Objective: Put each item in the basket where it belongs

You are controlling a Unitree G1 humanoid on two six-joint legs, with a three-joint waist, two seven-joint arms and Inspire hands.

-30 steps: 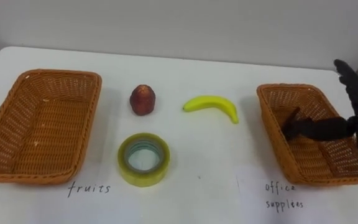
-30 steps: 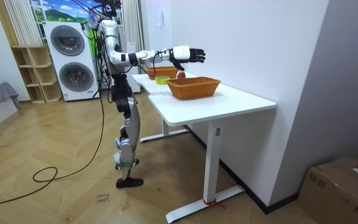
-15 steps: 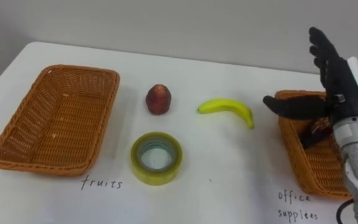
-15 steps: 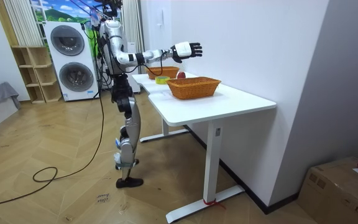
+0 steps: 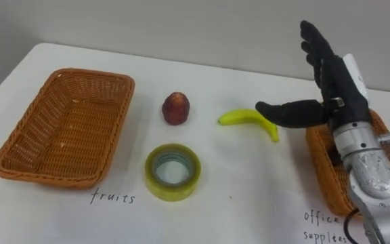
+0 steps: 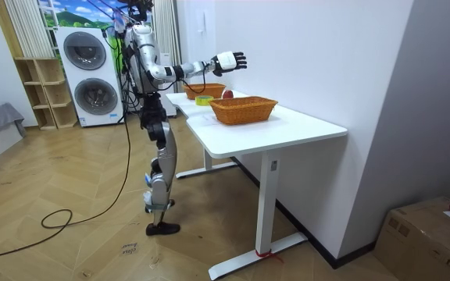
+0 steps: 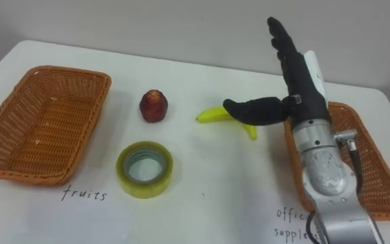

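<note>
Over the counter (image 5: 249, 210) in the left eye view my right hand (image 5: 332, 85) hangs empty, fingers spread, thumb above the banana (image 5: 237, 118), which lies with the red fruit (image 5: 176, 108) and tape roll (image 5: 172, 173) between the left basket (image 5: 117, 102) and right basket (image 5: 319, 169); in the room view it seems raised above the counter's far end.

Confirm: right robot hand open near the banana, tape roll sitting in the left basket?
No. The left eye view shows the tape roll on the table, beside the left basket, not in it. The right robot hand is open near the banana.
</note>
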